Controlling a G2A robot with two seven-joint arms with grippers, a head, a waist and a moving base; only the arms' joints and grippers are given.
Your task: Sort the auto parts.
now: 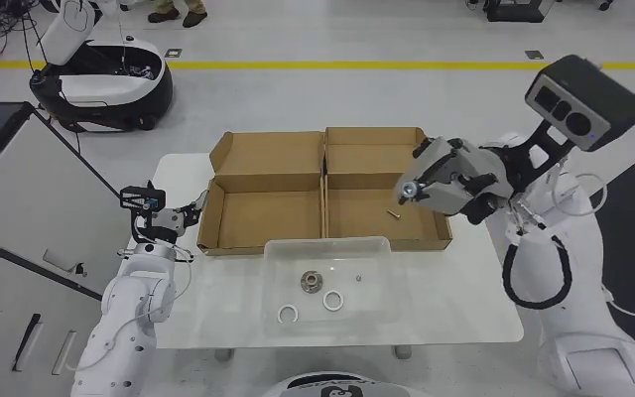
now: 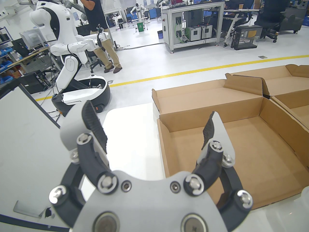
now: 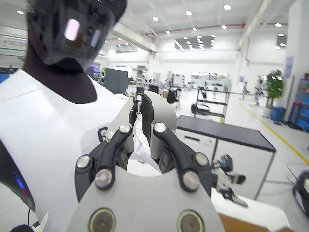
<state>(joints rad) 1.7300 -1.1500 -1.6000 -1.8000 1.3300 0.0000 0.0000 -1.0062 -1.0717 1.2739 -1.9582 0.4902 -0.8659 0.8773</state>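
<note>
Two open cardboard boxes stand side by side, the left box (image 1: pixel 263 220) bare inside and the right box (image 1: pixel 372 213) with a small bolt (image 1: pixel 393 211) lying on its floor. My right gripper (image 1: pixel 406 189) hangs above the right box, shut on a small metal bolt (image 3: pixel 138 100) pinched at its fingertips (image 3: pixel 147 107). My left gripper (image 1: pixel 194 209) is open beside the left box's outer wall (image 2: pixel 164 146), nothing between its fingers (image 2: pixel 94 121). In front of the boxes, a clear tray (image 1: pixel 377 244) holds a metal bearing (image 1: pixel 312 281), two white rings (image 1: pixel 334 301) (image 1: pixel 289 315) and a tiny part (image 1: pixel 357 279).
The white table (image 1: pixel 446 318) has bare surface to the right of the tray and at its front edge. Another robot on a wheeled base (image 1: pixel 99 79) is parked on the floor behind the table's left corner. A grey panel (image 1: pixel 40 189) runs along the table's left side.
</note>
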